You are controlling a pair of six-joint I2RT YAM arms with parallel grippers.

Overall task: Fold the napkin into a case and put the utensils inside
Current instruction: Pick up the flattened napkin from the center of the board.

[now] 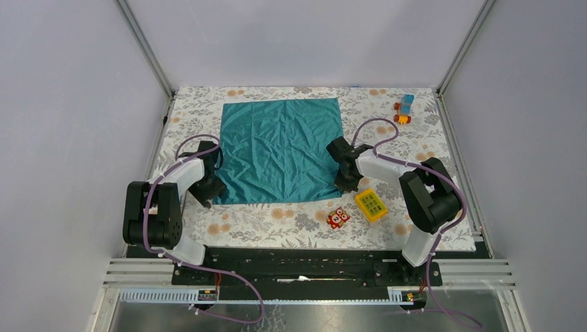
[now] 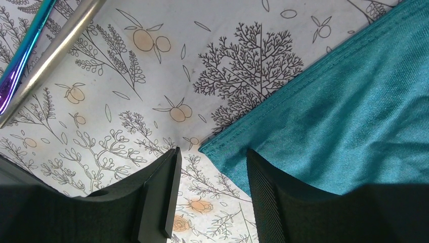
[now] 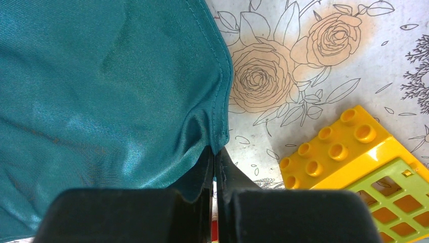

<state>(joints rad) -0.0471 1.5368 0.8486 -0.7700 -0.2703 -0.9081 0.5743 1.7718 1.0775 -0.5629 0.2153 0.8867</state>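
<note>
The napkin lies spread open as a single, lightly creased teal sheet on the middle of the floral-printed counter, not yet folded. At its near right corner the right tool has its fingers pressed together on the hem, and the fabric puckers upward into the grip. At the near left corner the left tool stands with its fingers apart. The pointed corner of the cloth lies flat on the counter in the gap between them, and whether either finger touches it cannot be told. Just right of the pinched corner sits a yellow gridded block, close to the cloth but apart from it, and a red owl toy stands just nearer the arm bases. In the left wrist view a slim utensil handle with a blue-to-purple sheen lies alongside a silver metal bar, well away from the cloth. A small toy vehicle rests at the far right corner.
</note>
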